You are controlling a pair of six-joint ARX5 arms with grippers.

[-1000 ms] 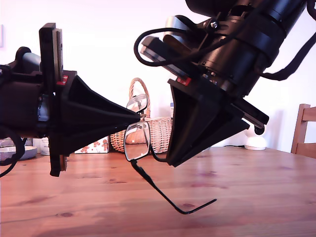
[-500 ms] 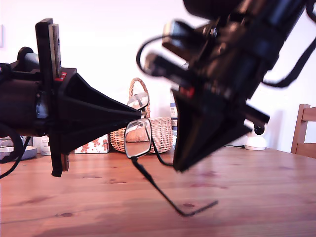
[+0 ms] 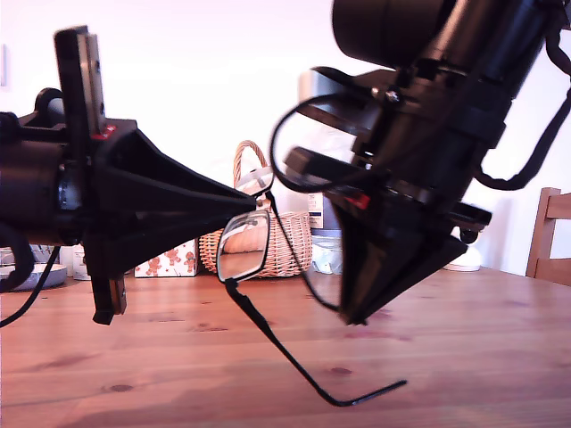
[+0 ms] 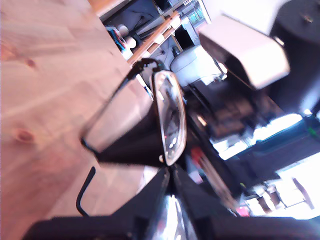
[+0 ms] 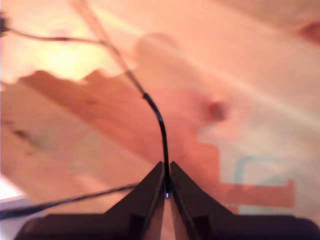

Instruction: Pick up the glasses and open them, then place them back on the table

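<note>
The glasses (image 3: 243, 248) hang in the air above the table (image 3: 464, 357), lenses stacked one above the other. My first gripper (image 3: 259, 207), reaching in from the exterior view's left, is shut on the frame between the lenses; its wrist view has a lens (image 4: 170, 117) right at the closed tips (image 4: 170, 172). On the exterior view's right my second gripper (image 3: 352, 316) points down. It is shut on one thin temple arm (image 5: 159, 120), which runs into its closed tips (image 5: 166, 172). The other temple hangs down with its hooked end just over the wood.
A wicker basket (image 3: 285, 236) stands behind the glasses at the table's far edge, with a patterned box (image 3: 169, 261) at its side toward the exterior view's left. A white round object (image 3: 464, 259) and a wooden chair back (image 3: 551, 234) are at the exterior view's right.
My second gripper has swung toward the exterior view's right and lower, drawing the pinched temple away from the frame. The first gripper shifted slightly and the lenses tilted.
</note>
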